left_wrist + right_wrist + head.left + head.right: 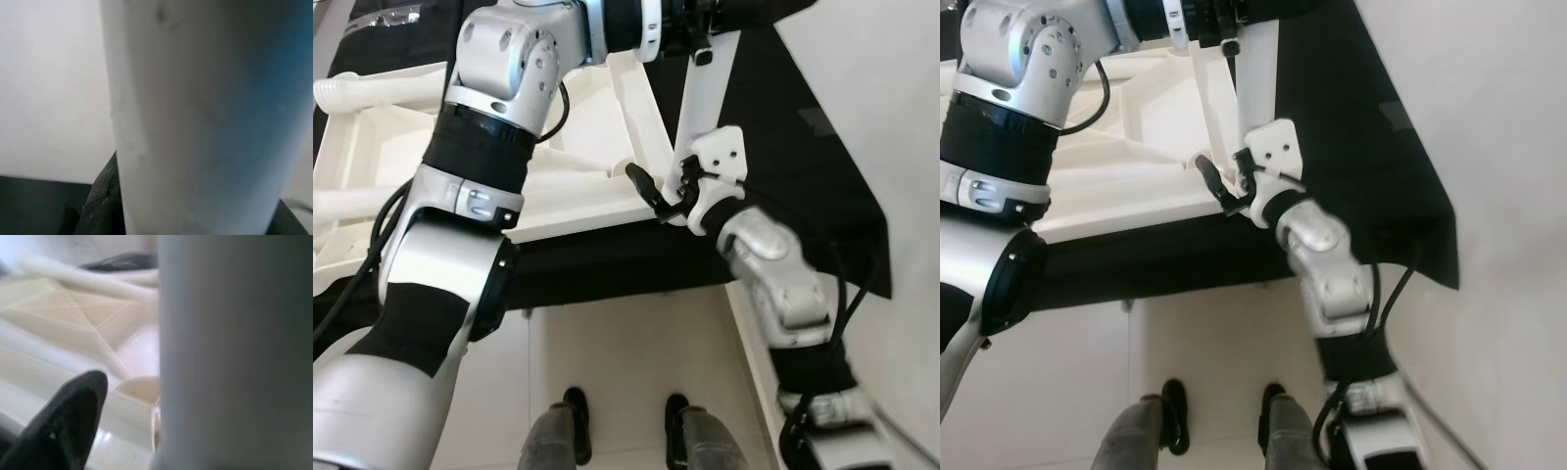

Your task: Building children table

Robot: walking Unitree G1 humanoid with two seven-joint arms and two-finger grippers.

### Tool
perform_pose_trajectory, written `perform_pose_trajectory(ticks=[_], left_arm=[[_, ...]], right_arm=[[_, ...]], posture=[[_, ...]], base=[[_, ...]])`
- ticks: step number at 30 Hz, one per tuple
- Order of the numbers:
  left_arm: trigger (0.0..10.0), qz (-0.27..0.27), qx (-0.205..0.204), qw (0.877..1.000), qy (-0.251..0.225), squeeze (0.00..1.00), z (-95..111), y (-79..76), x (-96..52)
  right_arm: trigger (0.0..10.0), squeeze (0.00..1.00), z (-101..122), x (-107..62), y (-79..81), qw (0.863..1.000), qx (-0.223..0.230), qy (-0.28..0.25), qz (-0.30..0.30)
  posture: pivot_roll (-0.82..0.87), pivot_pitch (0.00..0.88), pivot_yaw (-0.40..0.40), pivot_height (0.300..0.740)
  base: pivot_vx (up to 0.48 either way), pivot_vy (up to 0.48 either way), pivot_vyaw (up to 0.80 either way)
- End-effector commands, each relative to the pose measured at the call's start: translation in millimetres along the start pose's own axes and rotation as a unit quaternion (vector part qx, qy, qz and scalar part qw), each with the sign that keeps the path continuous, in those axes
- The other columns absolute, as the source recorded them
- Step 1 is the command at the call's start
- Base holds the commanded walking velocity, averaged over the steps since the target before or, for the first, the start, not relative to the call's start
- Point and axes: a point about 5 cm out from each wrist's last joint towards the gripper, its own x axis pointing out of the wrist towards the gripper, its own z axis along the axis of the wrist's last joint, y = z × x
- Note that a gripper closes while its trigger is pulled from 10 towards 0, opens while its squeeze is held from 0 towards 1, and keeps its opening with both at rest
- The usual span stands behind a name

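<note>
The upturned white plastic children's table (578, 186) lies on a black cloth (803, 166), one white round leg (705, 98) standing at its near corner. The left tool (690, 29) is clamped on the leg's top; the right tool (661, 196) sits at its base, fingers apart. A person's dark shoes (573, 421) stand on pale floor tiles (626, 343) below.

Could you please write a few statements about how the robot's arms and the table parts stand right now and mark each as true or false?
1. The white table top lies upside down on a black surface, its ribbed underside showing. True.
2. The left gripper holds the white table leg near its upper end. True.
3. The right gripper is down by the person's feet. False: it is at the leg's lower end, where the leg meets the table top.
4. The leg lies flat on the floor. False: it stands up from the table top's corner.
5. Another white leg lies at the table top's far left. True.
</note>
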Motion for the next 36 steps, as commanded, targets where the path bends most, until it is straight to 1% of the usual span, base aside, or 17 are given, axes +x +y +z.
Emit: perform_pose_trajectory(ticks=[1,2,4,7,9,11,12,13,15,22,25,26,27,28,30,33,36], left_arm=[[0.0,-0.062,-0.004,0.998,-0.002,0.0,-1,-15.4,18.7],[0.0,-0.067,-0.004,0.998,-0.002,0.0,-1,-16.5,21.4],[0.0,-0.073,-0.005,0.997,-0.003,0.0,-1,-17.9,25.3],[0.0,-0.076,-0.005,0.997,-0.004,0.0,-1,-18.5,27.1],[0.0,-0.09,-0.011,0.996,-0.009,0.0,-3,-21.1,30.0],[0.0,-0.09,-0.011,0.996,-0.009,0.0,-3,-21.1,30.0],[0.0,-0.093,-0.013,0.995,-0.009,0.0,-5,-21.9,31.2],[0.0,-0.093,-0.013,0.995,-0.009,0.0,-5,-21.9,31.2],[0.0,-0.087,-0.019,0.996,-0.009,0.0,-20,-20.8,34.8],[0.0,-0.092,-0.027,0.995,-0.031,0.0,-21,-20.3,35.5],[0.0,-0.206,-0.083,0.971,-0.085,0.0,-11,-30.0,29.4],[0.0,-0.206,-0.083,0.971,-0.085,0.0,-11,-30.0,29.4],[0.0,-0.275,-0.125,0.947,-0.11,0.0,-10,-36.0,26.9],[0.0,-0.275,-0.125,0.947,-0.11,0.0,-10,-36.0,26.9],[0.0,-0.314,-0.152,0.929,-0.12,0.0,-11,-40.1,26.8],[0.0,-0.343,-0.162,0.915,-0.14,0.0,-9,-43.5,26.9],[0.0,-0.348,-0.168,0.909,-0.157,0.0,-6,-44.3,28.4]], right_arm=[[10.0,0.82,13,8.9,10.5,0.997,-0.008,-0.038,0.07],[10.0,0.0,18,8.8,10.6,0.993,-0.02,-0.045,0.109],[10.0,0.0,22,9.3,10.3,0.986,-0.03,-0.049,0.155],[10.0,0.0,25,10.1,9.8,0.982,-0.027,-0.052,0.177],[10.0,0.0,33,16.3,6.9,0.969,-0.031,-0.062,0.237],[10.0,0.0,33,16.3,6.9,0.969,-0.031,-0.062,0.237],[10.0,0.0,36,18.6,6.3,0.962,-0.034,-0.062,0.263],[10.0,0.0,36,18.6,6.3,0.962,-0.034,-0.062,0.263],[10.0,0.0,37,26.7,3.1,0.946,-0.059,-0.046,0.314],[10.0,0.0,40,30.8,0.5,0.945,-0.057,-0.052,0.319],[10.0,0.0,34,32.1,13.1,0.931,-0.036,-0.06,0.358],[10.0,0.0,34,32.1,13.1,0.931,-0.036,-0.06,0.358],[10.0,0.0,30,34.2,21.7,0.921,-0.022,-0.071,0.383],[10.0,0.0,30,34.2,21.7,0.921,-0.022,-0.071,0.383],[10.0,0.0,30,34.8,26.6,0.915,-0.011,-0.08,0.394],[10.0,0.0,28,34.8,33.9,0.909,0.005,-0.091,0.407],[10.0,0.0,26,34.0,37.1,0.907,0.01,-0.096,0.409]], posture=[[0.05,0.297,0.049,0.74],[0.05,0.297,0.053,0.74],[0.05,0.298,0.053,0.74],[0.05,0.299,0.054,0.74],[0.05,0.302,0.055,0.74],[0.05,0.302,0.055,0.74],[0.06,0.304,0.056,0.74],[0.06,0.304,0.056,0.74],[0.06,0.303,0.045,0.74],[0.05,0.294,0.034,0.74],[0.04,0.274,0.03,0.74],[0.04,0.274,0.03,0.74],[0.03,0.252,0.026,0.74],[0.03,0.252,0.026,0.74],[0.03,0.251,0.026,0.74],[0.02,0.231,0.02,0.74],[0.02,0.225,0.016,0.74]], base=[[0.0,0.0,0.0],[0.0,0.0,0.0],[0.0,0.0,0.0],[0.0,0.0,0.0],[0.0,0.0,0.0],[0.0,0.0,0.0],[0.0,0.0,0.0],[0.0,0.0,0.0],[0.0,0.0,0.0],[0.0,0.0,0.0],[0.0,0.0,0.0],[0.0,0.0,0.0],[0.0,0.0,0.0],[0.0,0.0,0.0],[0.0,0.0,0.0],[0.0,0.0,0.0],[0.0,0.0,0.0]])
